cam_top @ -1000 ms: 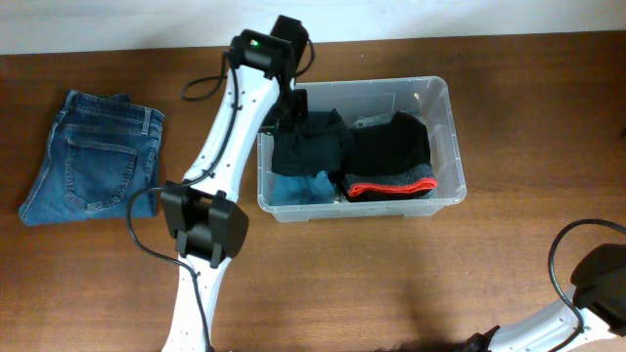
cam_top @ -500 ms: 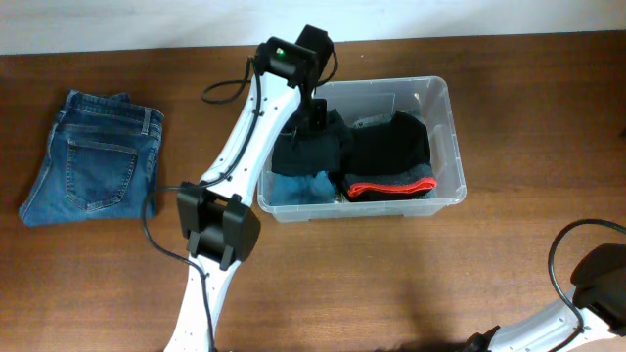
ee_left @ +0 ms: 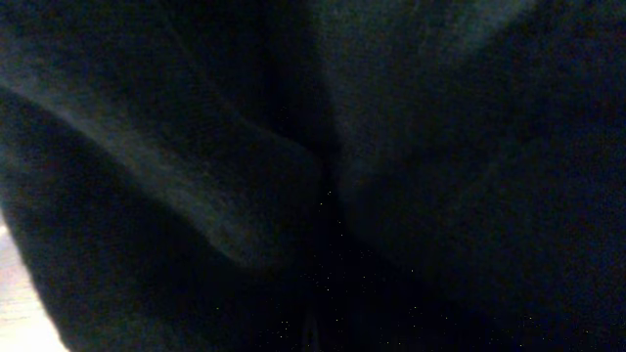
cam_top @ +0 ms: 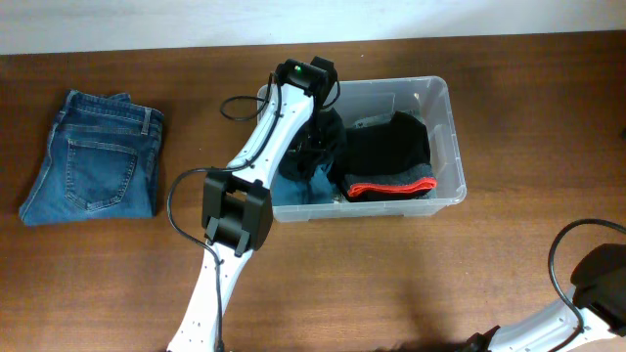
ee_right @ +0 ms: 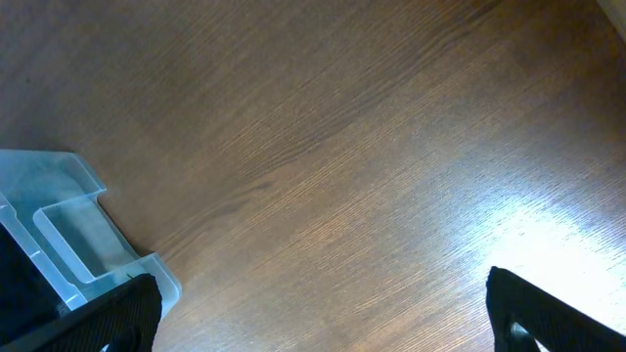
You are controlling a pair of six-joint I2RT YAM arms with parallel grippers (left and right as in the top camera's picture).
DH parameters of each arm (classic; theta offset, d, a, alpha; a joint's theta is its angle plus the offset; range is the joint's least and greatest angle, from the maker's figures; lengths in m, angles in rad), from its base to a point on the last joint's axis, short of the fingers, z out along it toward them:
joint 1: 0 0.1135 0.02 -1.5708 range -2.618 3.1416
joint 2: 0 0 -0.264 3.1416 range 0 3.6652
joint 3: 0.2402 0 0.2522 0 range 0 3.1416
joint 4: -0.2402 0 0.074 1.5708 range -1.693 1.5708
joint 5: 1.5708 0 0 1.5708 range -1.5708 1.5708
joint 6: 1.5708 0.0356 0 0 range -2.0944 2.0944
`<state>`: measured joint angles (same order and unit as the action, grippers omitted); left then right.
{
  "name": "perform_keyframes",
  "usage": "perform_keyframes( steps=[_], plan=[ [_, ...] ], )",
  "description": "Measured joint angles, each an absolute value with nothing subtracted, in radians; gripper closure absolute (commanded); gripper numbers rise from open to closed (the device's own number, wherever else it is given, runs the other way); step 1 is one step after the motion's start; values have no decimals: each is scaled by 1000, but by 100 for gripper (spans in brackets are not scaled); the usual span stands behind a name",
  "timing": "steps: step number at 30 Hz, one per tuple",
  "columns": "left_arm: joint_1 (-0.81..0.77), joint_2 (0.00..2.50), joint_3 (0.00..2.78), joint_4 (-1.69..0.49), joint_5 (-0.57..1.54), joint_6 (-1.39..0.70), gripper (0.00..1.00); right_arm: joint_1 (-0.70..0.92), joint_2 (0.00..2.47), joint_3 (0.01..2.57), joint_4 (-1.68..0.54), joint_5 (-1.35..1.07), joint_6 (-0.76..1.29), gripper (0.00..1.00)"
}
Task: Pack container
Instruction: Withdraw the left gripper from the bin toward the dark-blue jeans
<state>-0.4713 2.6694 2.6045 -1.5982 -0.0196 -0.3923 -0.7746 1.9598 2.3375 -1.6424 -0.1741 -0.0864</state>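
**While one arm is inside the bin, the other one waits open**

As the right wrist camera looks down, the right gripper (ee_right: 321, 293) hangs over bare brown wood. Its two fingers stand wide apart and nothing is between them. At the left edge of that view there is a pale see-through plastic piece (ee_right: 68, 240); it is a corner of the container.

From above, the right arm (cam_top: 587, 284) is at the near right corner of the worktop (cam_top: 391, 284), well apart from the container (cam_top: 452, 137). The left arm (cam_top: 249, 161), white with black joints, rises from the near edge and bends down into the left half of the container. There the left gripper (cam_top: 315, 137) goes into a black garment (cam_top: 337, 142). The left wrist camera shows only dark folds of cloth, so I cannot tell whether the fingers are apart or together.

The container stands upright on the worktop toward the far side, its mouth open upward. Its long axis runs left to right, along the far edge of the worktop. Beside the black garment, on the right, lies a dark folded piece with a red band (cam_top: 391, 186). A blue cloth (cam_top: 298, 191) lies at the near left corner inside.

Folded blue jeans (cam_top: 93, 156) lie flat on the wood, well apart to the left. Behind the worktop is a pale wall (cam_top: 391, 20).
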Motion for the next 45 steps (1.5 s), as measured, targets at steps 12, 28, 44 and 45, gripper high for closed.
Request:
perform_keyframes(
  steps=[12,28,44,45],
  plan=[
    [-461,2611,2822,-1679,-19,-384,96,-775,1960,2337,-1642,-174,-86,2],
    [7,2267,2866,-1684,79,-352,99,-775,1960,2337,-1642,-174,-86,2],
    [277,2267,2486,-1687,150,-250,99,-775,1960,2337,-1642,-174,-86,2],
    [302,2267,2446,-1683,151,-250,99,-775,1960,2337,-1642,-174,-86,2]
  ],
)
